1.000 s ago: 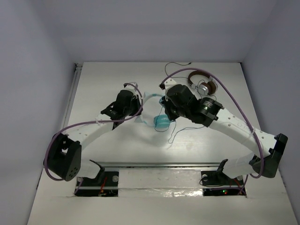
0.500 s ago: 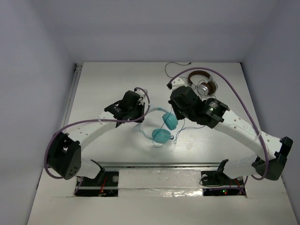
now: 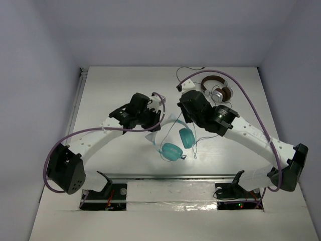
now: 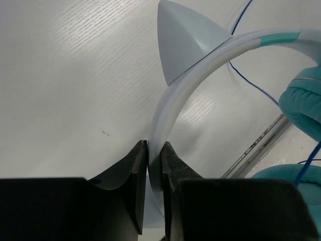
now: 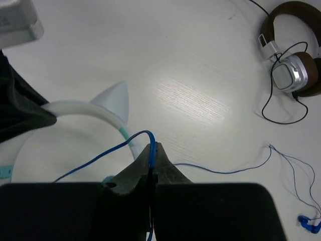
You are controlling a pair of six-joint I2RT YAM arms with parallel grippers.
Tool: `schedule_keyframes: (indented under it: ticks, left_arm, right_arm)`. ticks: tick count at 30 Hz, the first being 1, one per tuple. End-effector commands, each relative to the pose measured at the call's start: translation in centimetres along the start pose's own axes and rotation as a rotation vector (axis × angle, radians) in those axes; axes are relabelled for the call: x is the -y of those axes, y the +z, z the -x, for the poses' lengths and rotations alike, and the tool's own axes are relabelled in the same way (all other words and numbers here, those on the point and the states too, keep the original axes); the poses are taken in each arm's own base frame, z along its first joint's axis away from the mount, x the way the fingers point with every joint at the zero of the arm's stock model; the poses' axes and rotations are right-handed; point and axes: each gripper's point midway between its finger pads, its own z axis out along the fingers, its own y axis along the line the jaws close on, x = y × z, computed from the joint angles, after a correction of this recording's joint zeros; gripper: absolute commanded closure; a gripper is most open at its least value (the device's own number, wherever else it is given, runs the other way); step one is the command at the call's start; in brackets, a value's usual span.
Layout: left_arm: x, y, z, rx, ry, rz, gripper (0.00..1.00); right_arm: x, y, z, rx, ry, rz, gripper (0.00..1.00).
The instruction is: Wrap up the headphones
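On the white tabletop [image 3: 110, 90], the left arm reaches in from the near left corner, and its claw [image 4: 154, 150] is closed tight on the pale headband [image 4: 175, 95] of the headphones [image 3: 171, 150]; the band runs up from between the two dark fingers [image 4: 136, 175]. A pointed light-blue ear [image 4: 185, 45] stands on the band just beyond the grip. The headphones sit near the middle of the tabletop between the two arms, with both teal ear cups [image 3: 186, 137] on the side toward the arm bases. Whether the cups touch the surface cannot be told. To their right, the right claw [image 5: 152, 150] is pinched shut on the thin blue cable [image 5: 100, 156], which loops out over the fingertips beside the headband. Farther right, near the far edge, a brown-and-silver pair of headphones [image 3: 216, 88] lies well apart with its own dark cord.
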Motion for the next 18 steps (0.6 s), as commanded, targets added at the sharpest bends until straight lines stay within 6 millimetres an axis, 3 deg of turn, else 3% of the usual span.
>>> schedule_keyframes:
  ticks: [1,6,10,17,18]
  left_arm:
    - [3.1,-1.9,3.1,0.088,0.058,-0.145,1.0]
    - [3.8,-2.3,3.8,0.119,0.047,-0.21,1.0]
    - [1.8,-3.3,5.6,0.186,-0.007,-0.162,1.0]
    - [1.1,-5.3,7.5,0.263,-0.032,-0.188,1.0]
    - [1.9,-5.7,7.6,0.265,-0.021,-0.226,1.0]
  right_arm:
    - [1.8,-0.1,3.4,0.133,0.074,-0.044,1.0]
    - [2.6,0.5,3.2,0.146,0.111,-0.052,1.0]
    - [3.7,-0.9,3.8,0.208,0.181,-0.054,1.0]
    - [2.9,-0.7,2.8,0.255,0.279,-0.005,1.0]
    - [2.9,-0.1,2.0,0.24,0.286,-0.002,1.0]
